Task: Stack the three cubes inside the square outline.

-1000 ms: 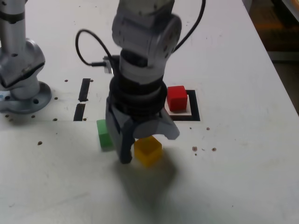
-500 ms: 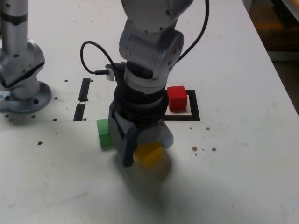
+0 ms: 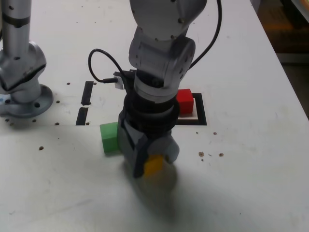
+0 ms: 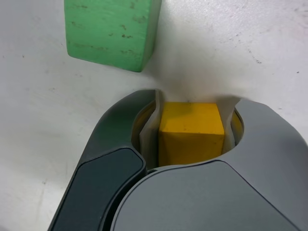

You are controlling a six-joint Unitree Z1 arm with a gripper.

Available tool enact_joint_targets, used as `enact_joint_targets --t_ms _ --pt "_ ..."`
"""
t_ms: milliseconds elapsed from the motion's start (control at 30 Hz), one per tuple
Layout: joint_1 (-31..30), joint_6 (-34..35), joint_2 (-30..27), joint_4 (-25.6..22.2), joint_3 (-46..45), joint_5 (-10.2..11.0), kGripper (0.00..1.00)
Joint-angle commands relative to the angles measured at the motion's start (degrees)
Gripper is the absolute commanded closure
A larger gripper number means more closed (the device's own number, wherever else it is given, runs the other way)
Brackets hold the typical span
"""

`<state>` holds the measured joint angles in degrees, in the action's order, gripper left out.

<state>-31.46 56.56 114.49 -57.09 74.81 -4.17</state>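
In square outline (image 3: pixel 201 110), red cube (image 3: pixel 186 102), yellow cube (image 4: pixel 191 134) between fingers (image 4: pixel 113 126)

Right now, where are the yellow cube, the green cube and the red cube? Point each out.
Yellow cube (image 4: pixel 191 118): wrist view, upper face.
Green cube (image 4: pixel 107 30): wrist view, broad face.
Red cube (image 3: pixel 185 102): exterior view, visible part beside the arm.
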Motion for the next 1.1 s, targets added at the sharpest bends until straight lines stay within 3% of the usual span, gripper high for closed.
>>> enact_joint_targets --t_ms 0,167,367,467,567,733,1067 --pt "0.08 -0.08 -0.76 -1.79 1.41 1.11 0.7" --pt "0.43 -3.59 -4.6 -8.64 5.87 5.47 0.79" --pt "6.56 -26.14 -7.38 -22.72 16.89 9.75 0.82" --pt "11.01 -35.74 -7.03 -27.35 20.75 11.29 0.82" --pt "16.16 -42.05 -5.95 -28.19 22.53 12.38 0.82" --pt "22.02 -46.53 -3.72 -27.81 22.63 12.77 0.82" --pt "23.29 -46.38 0.03 -23.16 21.67 9.42 0.82"
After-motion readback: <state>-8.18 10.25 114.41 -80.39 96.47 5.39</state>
